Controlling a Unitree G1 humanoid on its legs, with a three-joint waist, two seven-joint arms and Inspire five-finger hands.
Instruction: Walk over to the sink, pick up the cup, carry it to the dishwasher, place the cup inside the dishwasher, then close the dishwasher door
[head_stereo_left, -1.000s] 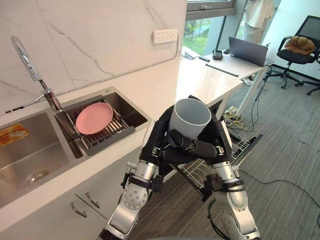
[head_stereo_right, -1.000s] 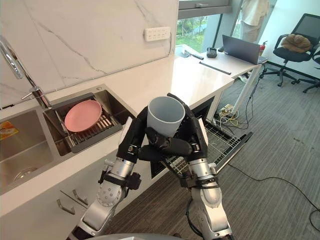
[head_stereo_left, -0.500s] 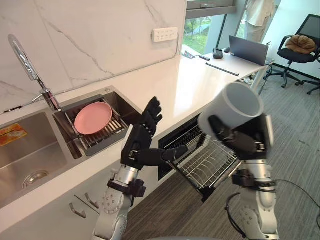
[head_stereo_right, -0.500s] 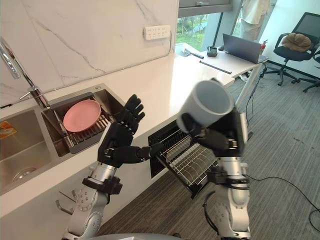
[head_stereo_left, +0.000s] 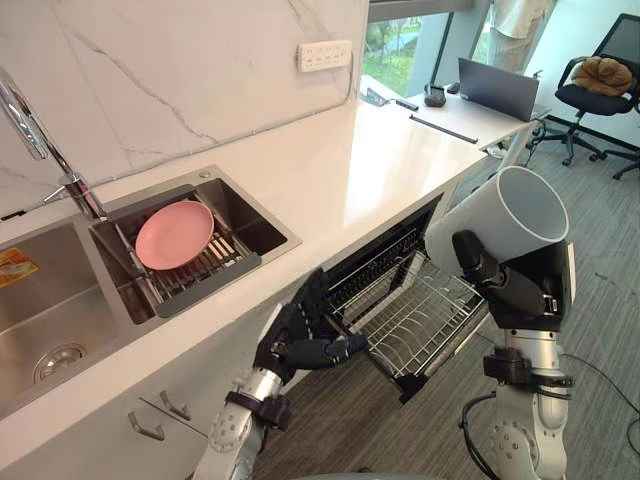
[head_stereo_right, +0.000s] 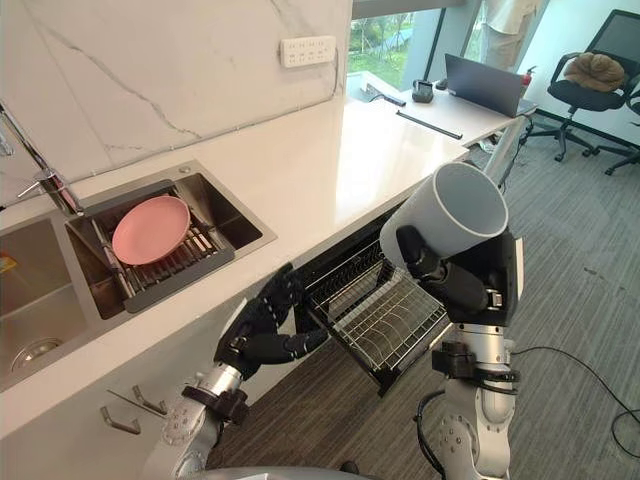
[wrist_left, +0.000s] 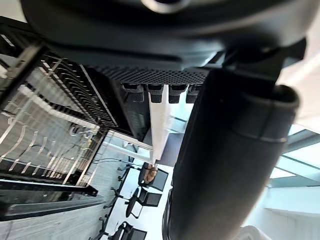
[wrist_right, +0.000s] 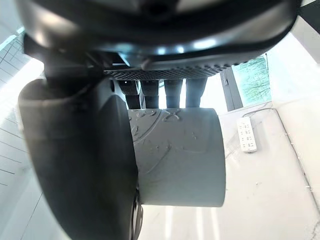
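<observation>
Grey cup (head_stereo_left: 498, 215) clamped in the right hand (head_stereo_left: 525, 295), tilted well over, mouth up and away toward the robot's right. Thumb across the near wall, fingers (wrist_right: 165, 92) curled round the far side, as seen from the right wrist. Cup in the air above the right edge of the pulled-out rack (head_stereo_left: 415, 320), apart from it, not yet inside the dishwasher (head_stereo_left: 385, 262).

Left hand (head_stereo_left: 297, 345) low, below the front edge of the table (head_stereo_left: 370, 170), just beside the rack's near left corner. Fingers (head_stereo_left: 313, 293) apart and nearly straight, pointing roughly level. Thumb out toward the rack, nothing in the grip. Touching the wire or not: cannot tell.

Dishwasher under the table, wire rack drawn out over the floor, another rack inside just above.

To the robot's left, steel sink (head_stereo_left: 60, 300) set into the table, in two basins. Pink plate (head_stereo_left: 173, 234) lying tilted on a slatted tray across the right basin. Tap (head_stereo_left: 40, 120) behind, between the basins. White socket strip (head_stereo_left: 324, 55) on the marble wall.

At the far end, laptop (head_stereo_left: 497, 88) open on a second table. Black chair (head_stereo_left: 600, 95) on the carpet beyond, something brown on its seat. Person (head_stereo_left: 515, 15) by the window, cut off at the top edge.
</observation>
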